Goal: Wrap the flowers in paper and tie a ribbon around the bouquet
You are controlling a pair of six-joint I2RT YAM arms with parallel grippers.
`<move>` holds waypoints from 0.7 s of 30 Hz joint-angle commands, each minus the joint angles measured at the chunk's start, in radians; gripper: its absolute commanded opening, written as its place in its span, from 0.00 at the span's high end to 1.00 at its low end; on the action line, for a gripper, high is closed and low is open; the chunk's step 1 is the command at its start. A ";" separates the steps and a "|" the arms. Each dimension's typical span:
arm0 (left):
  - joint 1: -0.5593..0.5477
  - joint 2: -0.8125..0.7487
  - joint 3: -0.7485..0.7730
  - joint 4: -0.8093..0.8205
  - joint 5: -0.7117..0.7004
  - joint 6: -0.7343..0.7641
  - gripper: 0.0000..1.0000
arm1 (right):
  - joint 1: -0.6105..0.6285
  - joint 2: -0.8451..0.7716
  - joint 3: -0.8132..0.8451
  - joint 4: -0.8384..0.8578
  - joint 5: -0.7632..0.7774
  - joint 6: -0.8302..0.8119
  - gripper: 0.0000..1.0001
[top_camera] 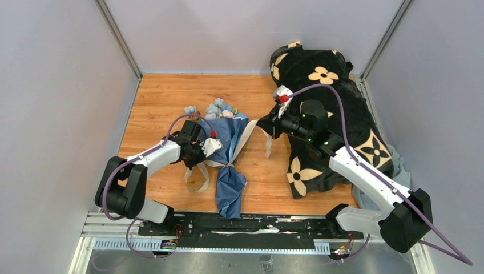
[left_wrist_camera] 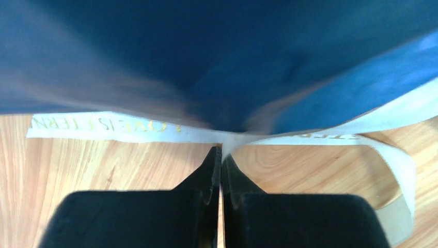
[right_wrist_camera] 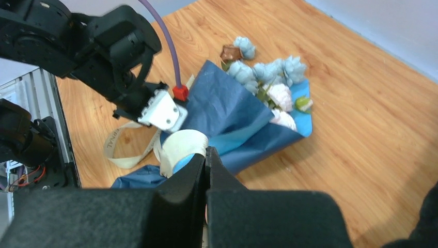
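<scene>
The bouquet [top_camera: 231, 154] lies on the bench [top_camera: 160, 97] near its middle, with its wide end toward the far edge and its narrow end toward the near edge. The flowers [top_camera: 217, 108] stick out of the wide end. The ribbon [top_camera: 197, 181] crosses at the bouquet's waist, with a loop on the bench to its left and a strand running up its right side. The left tool [left_wrist_camera: 221, 155] sits against the bouquet's left side. The right tool [right_wrist_camera: 206, 155] is between the bouquet and the blanket [top_camera: 331, 108], which is heaped along the right edge into the far right corner. A cloth [top_camera: 401, 168] shows beneath the blanket at the right edge.
</scene>
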 commanded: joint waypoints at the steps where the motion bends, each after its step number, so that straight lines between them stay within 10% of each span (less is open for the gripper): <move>1: 0.068 -0.005 -0.023 0.014 -0.143 0.019 1.00 | -0.091 -0.074 -0.087 -0.048 0.029 0.085 1.00; 12: 0.164 -0.230 -0.175 0.038 -0.171 0.137 1.00 | -0.337 -0.211 -0.332 -0.133 0.033 0.131 1.00; 18: 0.122 -0.359 0.116 -0.356 0.205 -0.005 1.00 | -0.254 -0.118 -0.262 -0.205 -0.132 -0.009 1.00; 21: 0.032 -0.362 0.247 -0.486 0.316 -0.068 1.00 | -0.146 -0.107 -0.239 -0.231 -0.139 -0.123 0.70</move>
